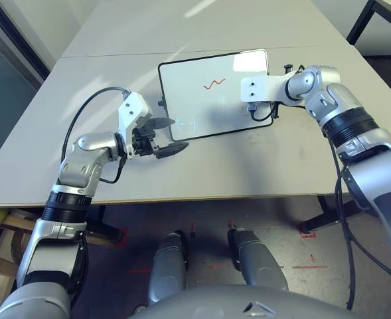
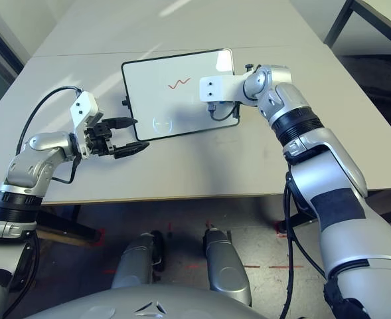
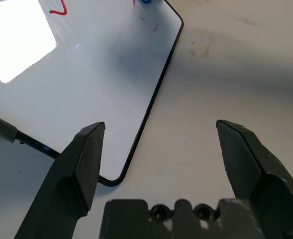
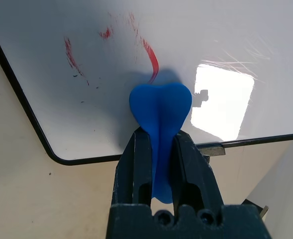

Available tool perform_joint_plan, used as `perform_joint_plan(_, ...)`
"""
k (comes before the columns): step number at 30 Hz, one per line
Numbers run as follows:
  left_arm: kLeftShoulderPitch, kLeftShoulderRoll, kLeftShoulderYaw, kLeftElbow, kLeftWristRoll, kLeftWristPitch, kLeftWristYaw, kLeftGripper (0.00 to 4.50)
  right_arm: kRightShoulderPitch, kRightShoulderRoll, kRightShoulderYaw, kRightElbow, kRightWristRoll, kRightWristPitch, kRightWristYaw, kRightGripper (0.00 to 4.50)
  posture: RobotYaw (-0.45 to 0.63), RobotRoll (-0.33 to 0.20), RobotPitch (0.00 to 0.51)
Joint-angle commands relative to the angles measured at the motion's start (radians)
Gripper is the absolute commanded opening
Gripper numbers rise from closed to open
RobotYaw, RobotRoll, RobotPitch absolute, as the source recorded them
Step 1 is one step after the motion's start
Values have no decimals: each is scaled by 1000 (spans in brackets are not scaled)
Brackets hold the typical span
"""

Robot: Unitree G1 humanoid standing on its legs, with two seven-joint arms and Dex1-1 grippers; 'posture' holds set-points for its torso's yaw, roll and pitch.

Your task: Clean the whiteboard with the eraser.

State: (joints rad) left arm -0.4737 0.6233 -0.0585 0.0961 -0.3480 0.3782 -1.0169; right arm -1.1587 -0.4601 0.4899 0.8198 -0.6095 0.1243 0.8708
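The whiteboard (image 1: 202,109) lies flat on the table with a short red squiggle (image 1: 214,84) near its middle. In the right wrist view my right gripper (image 4: 158,137) is shut on the blue eraser (image 4: 160,107). The eraser's rounded end presses on the whiteboard (image 4: 226,40) at the tail of a red stroke (image 4: 151,62), and fainter red smears lie beside it. From the head view that wrist's white housing (image 1: 258,88) hovers over the board's right part. My left gripper (image 1: 178,134) stands open at the board's near left corner (image 3: 114,179), with nothing between its fingers (image 3: 84,159).
The beige table (image 1: 248,166) has its front edge close to my body, and a second table joins it behind the board. A black table frame (image 1: 368,16) stands at the far right. A black cable (image 1: 89,106) loops off my left wrist.
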Motion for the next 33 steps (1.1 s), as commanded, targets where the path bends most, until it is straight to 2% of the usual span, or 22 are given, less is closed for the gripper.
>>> perform_joint_plan(1, 6, 3, 3, -6, 11, 1, 4, 4500, -7, 36, 19, 24, -1, -16, -9, 316, -121, 0, 141)
perform_joint_plan(18, 9, 1, 1, -8, 9, 1, 6, 4500, -32, 92, 25, 50, -2, -49, -9, 315, -121, 0, 139)
perform_joint_plan(33, 3, -3, -1, 1, 12, -7, 7, 4500, -16, 4, 46, 87, -43, -62, -17, 314, -122, 0, 135)
